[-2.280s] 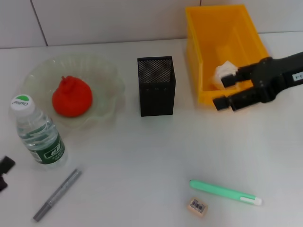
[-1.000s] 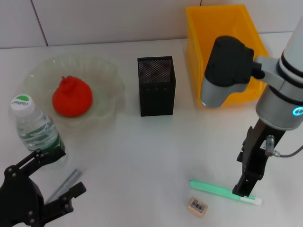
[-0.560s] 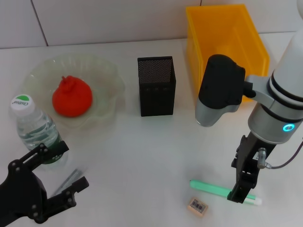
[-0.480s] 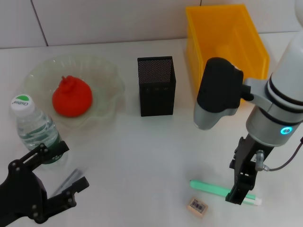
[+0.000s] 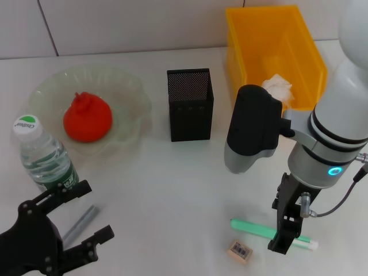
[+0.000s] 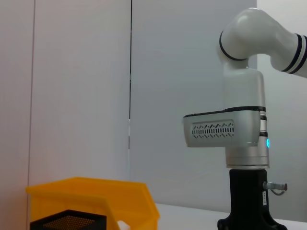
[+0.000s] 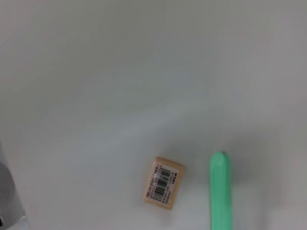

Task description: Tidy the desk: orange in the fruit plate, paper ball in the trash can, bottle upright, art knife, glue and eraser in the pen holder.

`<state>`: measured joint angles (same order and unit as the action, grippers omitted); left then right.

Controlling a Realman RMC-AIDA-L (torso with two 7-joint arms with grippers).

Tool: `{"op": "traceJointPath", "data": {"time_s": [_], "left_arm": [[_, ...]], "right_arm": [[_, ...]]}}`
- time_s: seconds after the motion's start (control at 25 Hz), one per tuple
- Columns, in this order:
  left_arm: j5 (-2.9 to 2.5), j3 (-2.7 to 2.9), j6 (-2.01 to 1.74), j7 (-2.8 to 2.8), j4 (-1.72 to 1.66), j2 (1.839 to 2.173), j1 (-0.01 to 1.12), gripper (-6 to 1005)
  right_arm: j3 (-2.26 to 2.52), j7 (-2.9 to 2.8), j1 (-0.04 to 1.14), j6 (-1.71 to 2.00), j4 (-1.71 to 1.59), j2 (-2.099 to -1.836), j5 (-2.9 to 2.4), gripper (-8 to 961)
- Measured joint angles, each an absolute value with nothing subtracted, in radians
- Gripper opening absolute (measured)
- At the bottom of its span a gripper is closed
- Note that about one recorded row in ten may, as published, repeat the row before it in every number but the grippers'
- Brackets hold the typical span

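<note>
Right hand has sunk onto the green pen, grip unclear; left hand spread wide.

Counting across the table now: one orange, sitting in the one fruit plate. One bottle, upright. One pen holder, black mesh. One trash can, yellow, and one paper ball inside it. One eraser down front, one green pen-shaped tool just beside it. One grey pen-shaped stick over on the left. And two grippers in play: left gripper, right gripper.
</note>
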<state>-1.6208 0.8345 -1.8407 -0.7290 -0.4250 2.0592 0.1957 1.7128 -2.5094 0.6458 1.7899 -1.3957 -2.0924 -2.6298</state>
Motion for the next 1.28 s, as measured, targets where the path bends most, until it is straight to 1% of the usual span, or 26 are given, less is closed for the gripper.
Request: {"op": "traceJointPath", "data": {"time_s": [0.16,1.12,1.28], "left_arm": [[-1.67,0.834,-1.84,-0.764,-0.43,2.059,0.215,812],[-1.7,0.833,-1.822,-0.787,-0.449,2.06,0.231,812],[-1.7,0.833,-1.821,-0.787,-0.449,2.06,0.233,812]], "right_arm": [[1.724,-2.513,0.646,1.788,-1.401,-2.092,-2.63,826],[1.752,-2.52,0.635,1.764,-1.402,-2.092,-2.63,666],[1.755,-2.519,0.635,1.756,-1.395,-2.092,-2.629,597]]}}
